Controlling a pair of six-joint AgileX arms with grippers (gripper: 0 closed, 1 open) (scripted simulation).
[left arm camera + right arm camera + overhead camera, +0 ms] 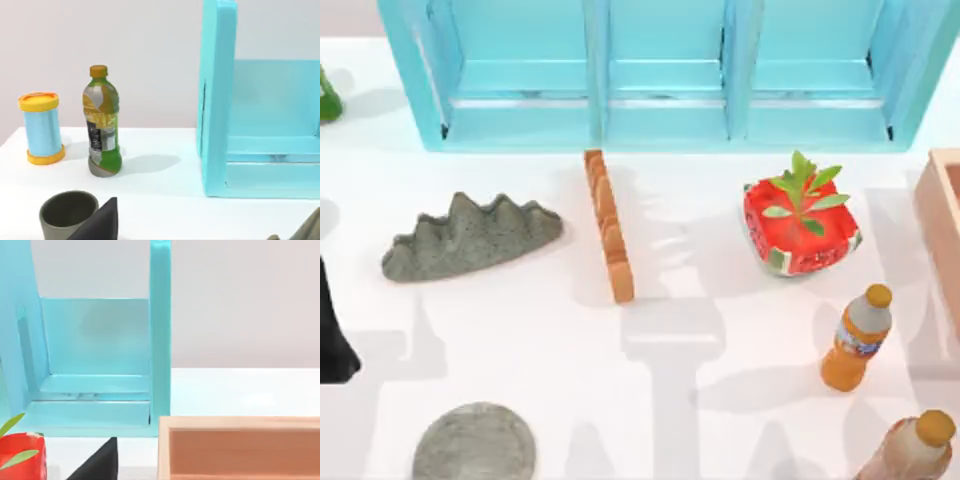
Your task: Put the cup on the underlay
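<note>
One cup stands upright on the table, just beside the left gripper. The gripper's dark tip overlaps the cup's side in the left wrist view; it possibly touches the cup, but contact cannot be confirmed. Whether this gripper is apart or together cannot be told.

Beyond the left gripper stand a green bottle and a blue can, with the shelf to one side.

In the top view the left arm sits at the table's left edge. The underlay lies flat, apart from that arm, to its right and nearer the front edge. It is bare.

The right gripper hangs before the shelf, between a red planter and a wooden box. Its state cannot be told.
</note>
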